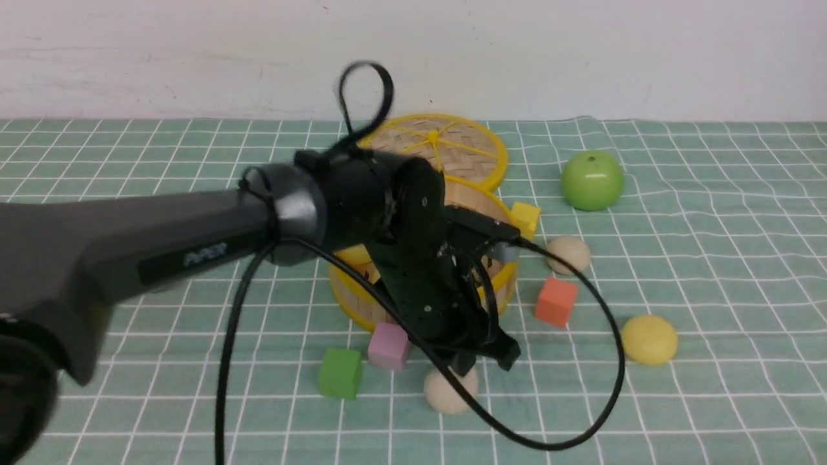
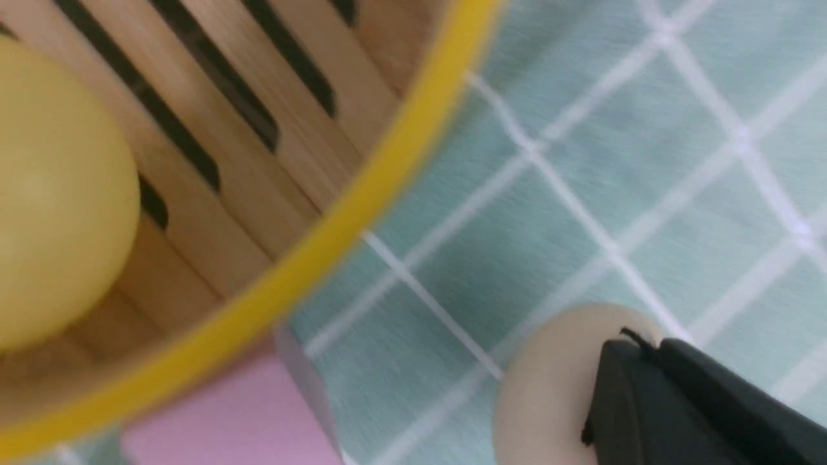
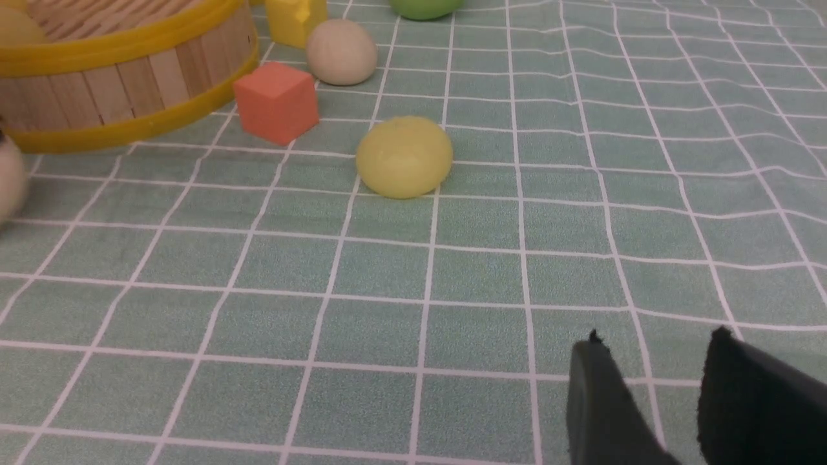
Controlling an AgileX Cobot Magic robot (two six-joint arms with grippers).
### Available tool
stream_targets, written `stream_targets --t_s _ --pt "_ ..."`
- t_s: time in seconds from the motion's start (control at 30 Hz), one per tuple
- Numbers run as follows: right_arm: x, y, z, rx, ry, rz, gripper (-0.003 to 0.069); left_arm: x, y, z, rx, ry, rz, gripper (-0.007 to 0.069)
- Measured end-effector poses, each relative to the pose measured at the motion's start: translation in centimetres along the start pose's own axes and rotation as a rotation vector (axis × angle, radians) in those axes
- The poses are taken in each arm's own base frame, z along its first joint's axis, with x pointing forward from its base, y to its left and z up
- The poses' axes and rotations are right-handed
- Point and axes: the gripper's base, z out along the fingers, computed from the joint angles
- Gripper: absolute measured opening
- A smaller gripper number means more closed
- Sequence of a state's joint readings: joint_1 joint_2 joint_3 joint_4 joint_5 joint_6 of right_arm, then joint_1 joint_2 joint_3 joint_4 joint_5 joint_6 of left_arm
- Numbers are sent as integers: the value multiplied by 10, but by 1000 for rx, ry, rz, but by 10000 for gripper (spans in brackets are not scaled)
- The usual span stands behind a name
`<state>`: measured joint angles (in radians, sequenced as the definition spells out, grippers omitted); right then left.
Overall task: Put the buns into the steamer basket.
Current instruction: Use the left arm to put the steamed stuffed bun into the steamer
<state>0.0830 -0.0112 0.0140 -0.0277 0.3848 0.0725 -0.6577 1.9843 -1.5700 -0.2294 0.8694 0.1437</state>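
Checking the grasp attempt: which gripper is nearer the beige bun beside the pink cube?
Left. The left gripper is down at the beige bun, a finger over it; the right gripper hangs above bare cloth, well away.

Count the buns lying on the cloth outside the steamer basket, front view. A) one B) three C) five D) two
B: the far beige bun by the yellow cube, the yellow bun right of the orange cube, and the near beige bun at the left claw all lie on the cloth, outside the steamer basket.
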Motion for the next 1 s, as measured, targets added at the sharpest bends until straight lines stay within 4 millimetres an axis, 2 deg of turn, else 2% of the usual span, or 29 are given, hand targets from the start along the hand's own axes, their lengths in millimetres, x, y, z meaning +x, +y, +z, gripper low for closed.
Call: stream_targets --t_s 0.17,0.23,0.3,0.33,0.37,0.43,0.53,0.67,0.9,1.0 --pt "0 0 0 0 0 0 240 -24 -3 -48 -2 -149 15 -13" --pt "0 0 0 0 0 0 240 -35 6 -58 -17 -213 1 -13" --pt "0 0 0 0 0 0 240 -41 15 -59 -28 -241 -13 -13" --pt "0 0 0 0 0 0 240 -48 28 -55 -45 -269 -34 -13" --pt "0 0 0 0 0 0 240 -49 29 -54 -47 -271 -35 -13" --pt "0 0 0 0 0 0 240 -55 45 -42 -65 -283 -60 -13" --pt "0 0 0 0 0 0 240 -57 63 -16 -78 -260 -90 -13" --pt "0 0 0 0 0 0 240 -56 71 7 -88 -234 -87 -13" --pt "0 0 0 0 0 0 240 -57 76 23 -103 -248 -79 -7" --pt "0 0 0 0 0 0 240 -57 77 28 -106 -242 -76 29"
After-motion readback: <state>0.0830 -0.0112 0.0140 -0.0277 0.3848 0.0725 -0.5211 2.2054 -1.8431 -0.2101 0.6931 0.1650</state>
